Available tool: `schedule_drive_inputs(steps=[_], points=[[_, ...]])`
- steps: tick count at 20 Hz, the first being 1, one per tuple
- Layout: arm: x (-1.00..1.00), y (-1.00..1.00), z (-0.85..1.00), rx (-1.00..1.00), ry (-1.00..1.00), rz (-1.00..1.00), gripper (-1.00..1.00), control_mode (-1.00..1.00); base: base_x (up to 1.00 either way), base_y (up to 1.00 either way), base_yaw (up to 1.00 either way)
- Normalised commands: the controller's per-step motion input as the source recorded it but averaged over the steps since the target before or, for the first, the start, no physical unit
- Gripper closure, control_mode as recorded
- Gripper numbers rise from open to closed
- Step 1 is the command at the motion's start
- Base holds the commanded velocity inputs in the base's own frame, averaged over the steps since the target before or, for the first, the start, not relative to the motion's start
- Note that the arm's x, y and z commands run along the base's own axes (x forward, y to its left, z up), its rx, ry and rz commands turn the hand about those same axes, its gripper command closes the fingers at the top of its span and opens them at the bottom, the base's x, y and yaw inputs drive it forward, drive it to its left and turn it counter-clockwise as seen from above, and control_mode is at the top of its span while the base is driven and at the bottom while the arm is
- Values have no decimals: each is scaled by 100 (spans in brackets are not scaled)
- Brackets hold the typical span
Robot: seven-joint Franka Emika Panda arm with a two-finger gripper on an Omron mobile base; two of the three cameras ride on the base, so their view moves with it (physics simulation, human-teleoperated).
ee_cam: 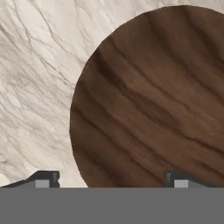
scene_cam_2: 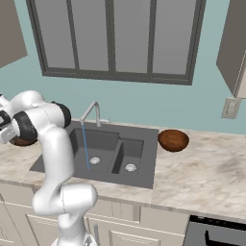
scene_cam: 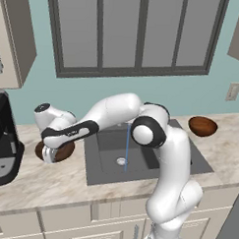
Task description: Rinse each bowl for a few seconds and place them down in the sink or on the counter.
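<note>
Wood-grain, dark-brown and shallow, the round bowl sits on the beige marble counter directly beneath the two-finger gripper, whose jaws stand wide with nothing held, and it looks rigid, light and smooth, so its thin rim seems the best hold.

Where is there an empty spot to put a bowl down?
Bare counter lies right of the reddish bowl, and both sink basins are bare, though water runs into the left one. It is crowded between the coffee machine and the darker bowl.
</note>
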Motion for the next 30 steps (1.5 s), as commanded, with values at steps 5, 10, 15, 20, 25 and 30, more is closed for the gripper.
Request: schedule_drive_inputs(steps=[5, 10, 15, 20, 25, 30], points=[[-18, 0, 30, 0, -6, 8, -100, -100, 0, 0, 0], [-16, -10, 36, 1, -7, 5, -100, -100, 0, 0, 0], [-17, -58, 25, 10, -10, 1, -100, -100, 0, 0, 0], [-20, -77, 24, 14, -11, 0, -100, -100, 0, 0, 0], [-35, -81, 57, 17, -12, 0, -100, -100, 0, 0, 0], [-61, -75, 89, 21, -6, 0, -100, -100, 0, 0, 0]])
